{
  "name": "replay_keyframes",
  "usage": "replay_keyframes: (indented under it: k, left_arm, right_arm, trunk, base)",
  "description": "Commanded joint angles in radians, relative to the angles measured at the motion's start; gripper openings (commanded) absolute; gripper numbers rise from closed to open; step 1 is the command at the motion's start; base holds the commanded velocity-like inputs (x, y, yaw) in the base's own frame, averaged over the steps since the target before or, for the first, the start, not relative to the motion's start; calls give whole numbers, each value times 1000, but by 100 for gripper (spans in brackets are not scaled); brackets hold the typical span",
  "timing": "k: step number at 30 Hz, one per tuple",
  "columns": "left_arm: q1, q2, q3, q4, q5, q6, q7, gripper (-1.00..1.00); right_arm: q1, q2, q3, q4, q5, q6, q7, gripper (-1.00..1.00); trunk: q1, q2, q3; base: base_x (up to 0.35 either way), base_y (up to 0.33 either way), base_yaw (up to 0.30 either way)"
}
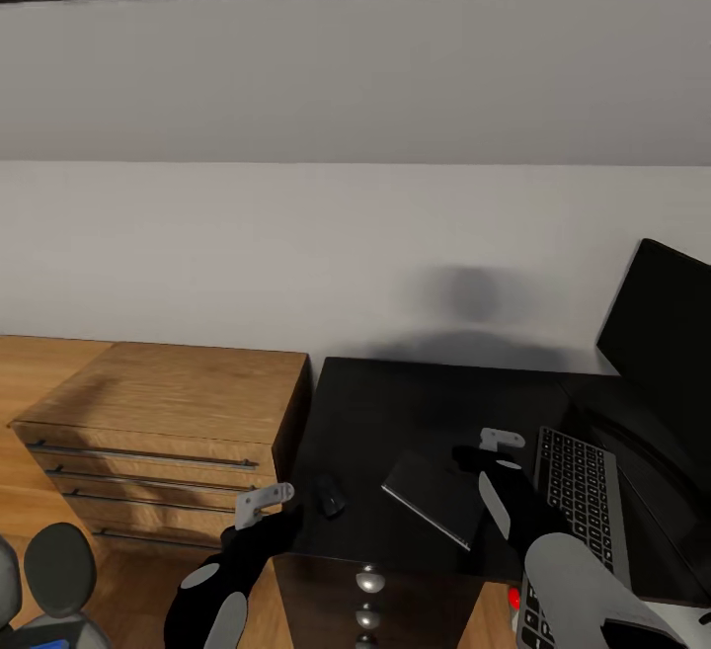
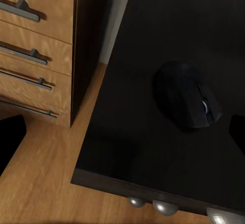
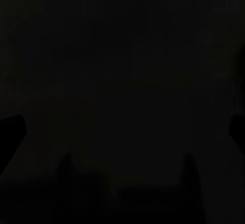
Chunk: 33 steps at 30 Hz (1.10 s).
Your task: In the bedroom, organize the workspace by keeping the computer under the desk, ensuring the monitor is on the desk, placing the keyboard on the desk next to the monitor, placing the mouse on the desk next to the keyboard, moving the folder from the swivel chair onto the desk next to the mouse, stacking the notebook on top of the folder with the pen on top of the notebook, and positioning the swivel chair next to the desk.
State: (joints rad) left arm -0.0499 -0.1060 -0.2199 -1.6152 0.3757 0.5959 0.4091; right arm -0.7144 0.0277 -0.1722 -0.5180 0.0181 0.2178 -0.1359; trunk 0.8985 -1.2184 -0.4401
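The chair (image 1: 44, 580) is cut off at the lower left corner, in front of the dresser (image 1: 158, 432). The left gripper (image 1: 272, 511) hangs just left of the mouse (image 1: 331, 496), which lies on the black surface (image 1: 415, 402); its fingers' spread I cannot tell. Right of the mouse lies the notebook (image 1: 434, 501), then the right gripper (image 1: 474, 456), its fingers hidden, then the keyboard (image 1: 578, 501). The monitor (image 1: 667, 333) is cut off at right. The right wrist view is near black. A pale wall (image 1: 296, 234) stands behind.

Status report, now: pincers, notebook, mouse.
Left pincer beside mouse, state unclear. Right pincer at notebook on desk, grip unclear. Keyboard alongside.
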Motion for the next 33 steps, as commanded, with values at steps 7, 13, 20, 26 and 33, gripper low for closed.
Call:
replay_keyframes:
  k: [7,13,20,26,33]
  left_arm:
    - [-1,0,-1,-1,11,3,9,100]
    - [-1,0,4,-2,13,4,10,100]
    - [-1,0,5,-3,14,3,10,100]
    - [-1,-1,4,-3,14,2,10,100]
    - [-1,-1,4,-3,14,2,10,100]
  right_arm:
    - [0,2,-3,-1,2,12,-1,100]
    - [0,1,-3,2,3,16,-2,100]
    - [0,1,-2,2,4,49,-2,100]
    - [0,1,-2,3,3,82,-2,100]
    - [0,1,-3,3,3,88,-2,100]
  trunk:
    - [0,-1,-1]
    - [0,-1,-1]
    - [0,-1,-1]
    - [0,-1,-1]
    - [0,-1,-1]
  base:
    - [0,0,0]
    - [0,0,0]
    - [0,0,0]
    - [0,0,0]
    - [0,0,0]
